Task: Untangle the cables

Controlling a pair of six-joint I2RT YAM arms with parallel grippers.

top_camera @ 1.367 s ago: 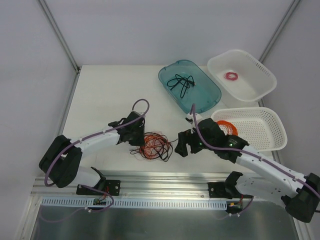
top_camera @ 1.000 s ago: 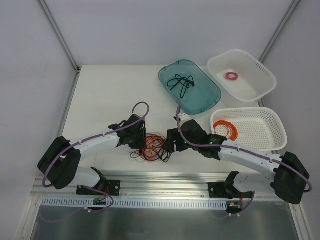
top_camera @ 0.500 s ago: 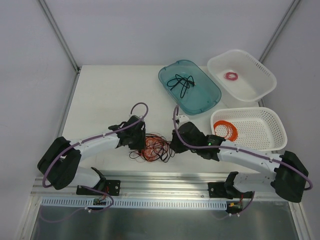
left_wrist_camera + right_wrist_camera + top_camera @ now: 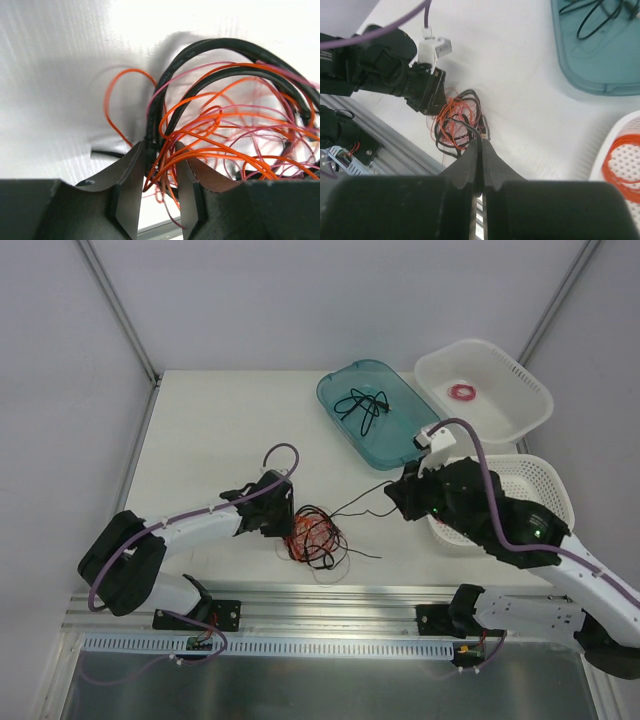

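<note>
light: bright, flat, from overhead, even across the top view
shadows: soft grey patch on the table (image 4: 55, 90), left wrist view
glare: same table blows out white at top right
focus: cables (image 4: 220, 135) go mushy toward the right edge; right gripper (image 4: 481, 142) is dark and blurry up close

- The left arm (image 4: 190, 525) stretches low over the counter (image 4: 220, 430), reaching toward the right with its wrist tipped down.
- The left pincer (image 4: 161, 156) is down at the counter, jaws narrowly apart around strands of the cables (image 4: 200, 125).
- The right arm (image 4: 520, 530) is lifted, elbow bent, forearm angled leftward.
- The right pincer (image 4: 480, 145) is above the counter, jaws pressed together on one black strand.
</note>
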